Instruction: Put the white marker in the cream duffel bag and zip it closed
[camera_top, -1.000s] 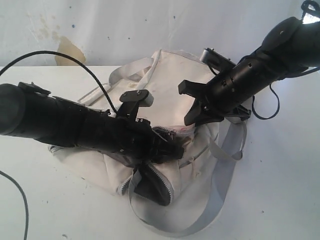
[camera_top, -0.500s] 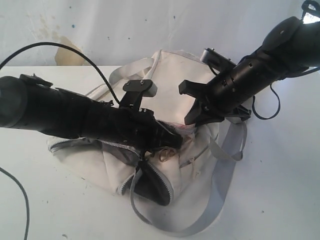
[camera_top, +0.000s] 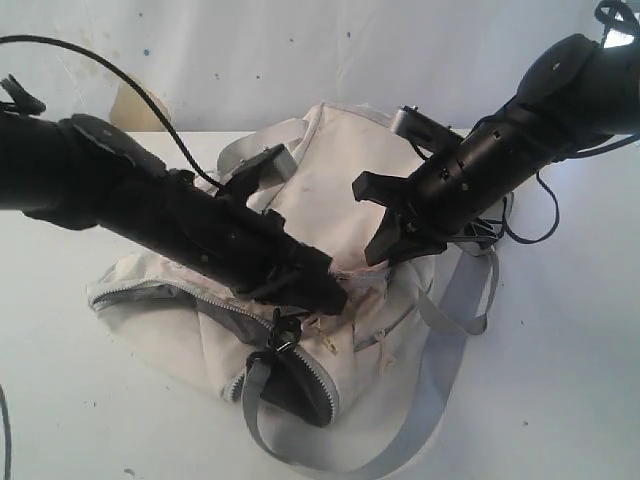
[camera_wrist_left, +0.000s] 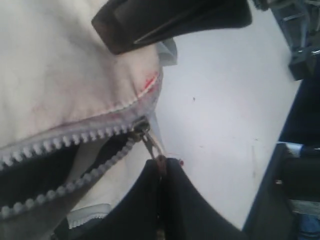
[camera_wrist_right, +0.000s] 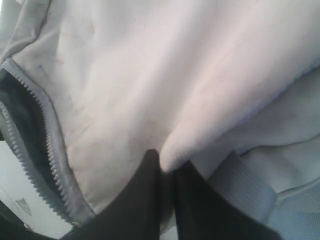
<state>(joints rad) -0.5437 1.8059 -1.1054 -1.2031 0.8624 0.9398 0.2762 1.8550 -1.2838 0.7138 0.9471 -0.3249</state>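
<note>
The left gripper (camera_wrist_left: 161, 169) is pressed tight on the zipper pull (camera_wrist_left: 151, 144) of the cream duffel bag (camera_wrist_left: 60, 70); beside it the zipper teeth (camera_wrist_left: 60, 142) gape, the inside too dark to read; the right gripper (camera_wrist_right: 167, 167) pinches a fold of bag cloth.

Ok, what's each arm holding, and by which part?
Left fingers pinch the zipper pull of the cream duffel bag; right fingers pinch a fold of its fabric.

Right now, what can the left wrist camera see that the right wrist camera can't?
Only the left wrist view: the left gripper shut on the metal zipper pull. Only the right wrist view: the right gripper pinching a fold of the cream bag, and a grey strap. Both: the bag's fabric and its unzipped teeth.
</note>
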